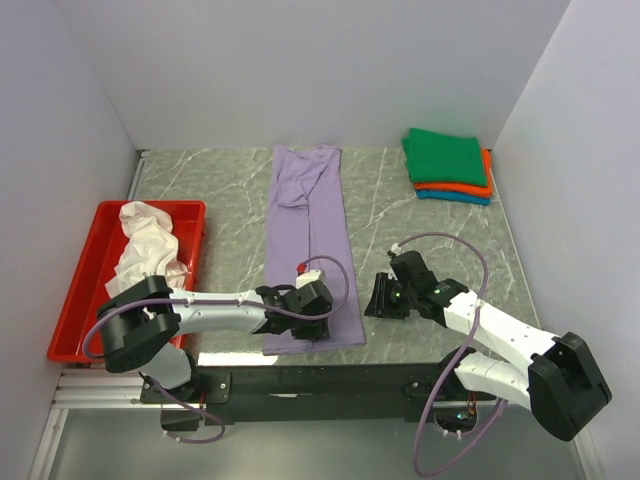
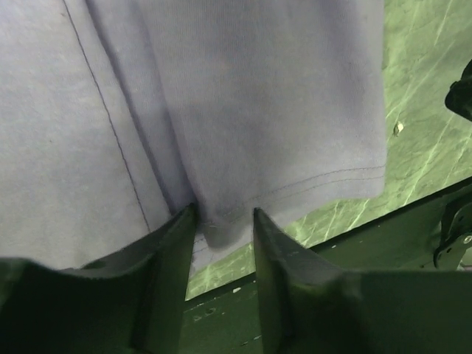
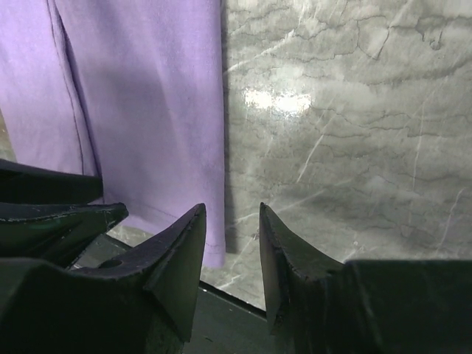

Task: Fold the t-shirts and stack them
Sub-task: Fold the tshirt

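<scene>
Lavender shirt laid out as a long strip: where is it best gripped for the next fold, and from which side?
Grip the near hem, at its two corners, coming in from the near edge of the table. The lavender t-shirt lies flat as a long narrow strip running away from the robot, so that hem is its closest free end.

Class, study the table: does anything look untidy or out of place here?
Yes. The white t-shirt lies crumpled in a heap in the red tray at the left, unfolded, while the folded stack sits neatly at the far right and the lavender t-shirt lies flat mid-table.
</scene>
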